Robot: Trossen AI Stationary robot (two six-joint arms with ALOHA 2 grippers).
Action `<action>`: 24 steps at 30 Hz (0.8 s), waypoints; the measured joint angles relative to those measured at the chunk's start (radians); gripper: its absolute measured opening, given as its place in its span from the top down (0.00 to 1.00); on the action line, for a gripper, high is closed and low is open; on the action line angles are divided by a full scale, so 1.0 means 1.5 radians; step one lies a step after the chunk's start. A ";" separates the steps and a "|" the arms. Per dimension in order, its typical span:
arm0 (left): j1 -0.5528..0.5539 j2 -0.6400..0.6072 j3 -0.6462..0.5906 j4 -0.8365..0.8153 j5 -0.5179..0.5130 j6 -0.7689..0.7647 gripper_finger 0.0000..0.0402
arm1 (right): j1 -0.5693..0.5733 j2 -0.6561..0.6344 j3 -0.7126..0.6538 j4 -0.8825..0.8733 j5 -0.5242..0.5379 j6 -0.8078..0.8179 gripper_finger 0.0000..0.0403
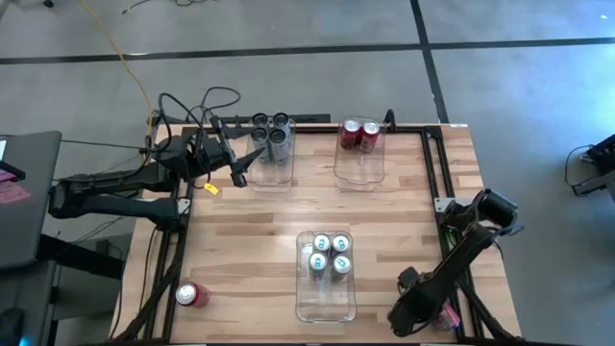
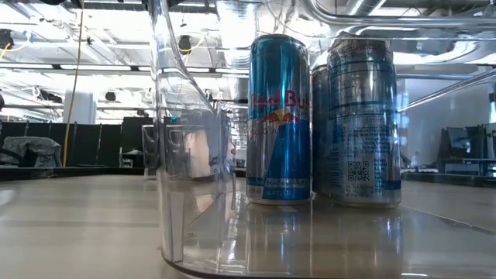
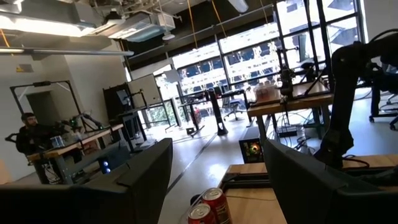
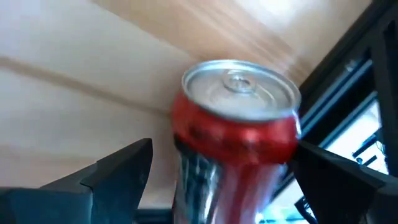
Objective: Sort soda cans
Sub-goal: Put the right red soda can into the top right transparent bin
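Standing wide apart, the fingers of the right gripper (image 4: 217, 168) are seen on either side of a red can (image 4: 233, 130) at the table's near right corner; no finger is seen pressing on the can, and in the overhead view this can is largely hidden under the arm. Another red can (image 1: 191, 294) is found standing upright at the near left corner of the wooden table (image 1: 240, 240). Four silver-blue cans (image 1: 327, 255) are held upright in the clear middle bin (image 1: 325, 303). Farther back, dark grey cans (image 1: 272, 135) are gathered in the left bin (image 1: 271, 173), and two red cans (image 1: 359, 134) in the right bin (image 1: 359, 171). The left gripper (image 1: 242, 165) is held partly open and empty beside the left bin.
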 joint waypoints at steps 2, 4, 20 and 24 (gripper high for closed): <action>0.000 0.000 0.000 0.000 0.000 0.000 0.38 | -0.001 0.000 -0.025 0.028 -0.003 -0.001 0.02; 0.000 0.000 0.000 0.000 0.000 0.000 0.38 | -0.001 0.000 -0.049 0.067 -0.007 -0.009 0.02; 0.000 0.000 0.000 0.001 0.000 0.001 0.38 | -0.017 -0.011 -0.044 0.060 0.077 0.033 0.27; 0.000 0.000 0.000 0.002 0.000 0.001 0.38 | -0.020 -0.059 0.011 -0.064 0.274 0.117 0.27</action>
